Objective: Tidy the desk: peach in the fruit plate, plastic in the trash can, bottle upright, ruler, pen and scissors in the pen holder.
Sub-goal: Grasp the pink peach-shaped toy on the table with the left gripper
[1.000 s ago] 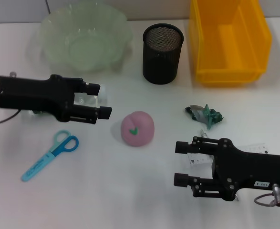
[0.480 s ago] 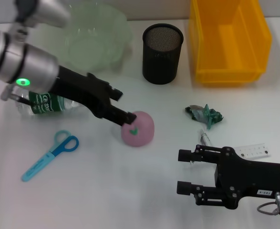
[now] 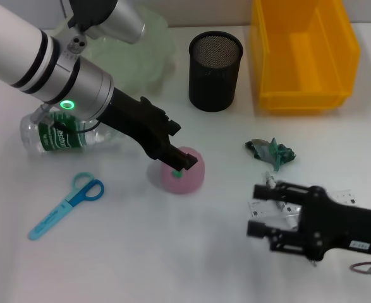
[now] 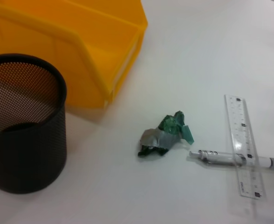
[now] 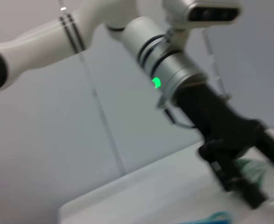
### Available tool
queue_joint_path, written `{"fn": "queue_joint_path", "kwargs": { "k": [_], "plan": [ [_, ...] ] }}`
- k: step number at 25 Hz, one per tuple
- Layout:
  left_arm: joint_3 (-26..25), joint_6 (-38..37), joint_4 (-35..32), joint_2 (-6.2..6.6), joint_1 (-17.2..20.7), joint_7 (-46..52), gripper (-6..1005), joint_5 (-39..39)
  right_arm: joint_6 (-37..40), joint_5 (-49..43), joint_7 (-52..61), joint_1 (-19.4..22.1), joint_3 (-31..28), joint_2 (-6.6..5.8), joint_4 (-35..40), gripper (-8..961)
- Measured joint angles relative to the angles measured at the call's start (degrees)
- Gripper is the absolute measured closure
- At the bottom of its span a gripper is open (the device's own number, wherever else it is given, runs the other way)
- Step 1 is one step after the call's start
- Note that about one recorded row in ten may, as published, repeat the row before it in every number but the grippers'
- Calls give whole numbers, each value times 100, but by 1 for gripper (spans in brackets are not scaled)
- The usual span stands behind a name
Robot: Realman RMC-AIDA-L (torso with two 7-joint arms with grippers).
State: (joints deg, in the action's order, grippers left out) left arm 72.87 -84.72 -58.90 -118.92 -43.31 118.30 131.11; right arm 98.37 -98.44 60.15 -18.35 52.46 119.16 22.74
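The left claw (image 3: 184,161) reaches down onto the pink peach (image 3: 180,175) at the middle of the white counter (image 3: 172,252), its black fingers at the fruit's top; whether they are clamped on it, I cannot tell. The right claw (image 3: 259,210) hovers at five o'clock with its fingers apart, just over the ruler (image 4: 242,144) and pen (image 4: 230,158). The crumpled plastic (image 3: 271,152) lies at three o'clock from the peach, the blue scissors (image 3: 65,206) at eight, the bottle (image 3: 55,134) on its side at ten.
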Motion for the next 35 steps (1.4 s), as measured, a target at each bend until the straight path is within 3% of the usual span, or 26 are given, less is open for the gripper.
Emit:
{"fn": "queue_joint_path", "kwargs": {
  "k": [5,13,35],
  "plan": [
    [45,52,1,-1,-7,18,257,3,12,-22,0,214,-510,-4,109,243],
    [236,229,567,1,-254,26,261,3,-84,-44,3,261,-536,-7,176,245],
    [982,802,599,-23,-312,3,272,271,-47,-44,45,220,-528,-7,208,250]
  ]
}}
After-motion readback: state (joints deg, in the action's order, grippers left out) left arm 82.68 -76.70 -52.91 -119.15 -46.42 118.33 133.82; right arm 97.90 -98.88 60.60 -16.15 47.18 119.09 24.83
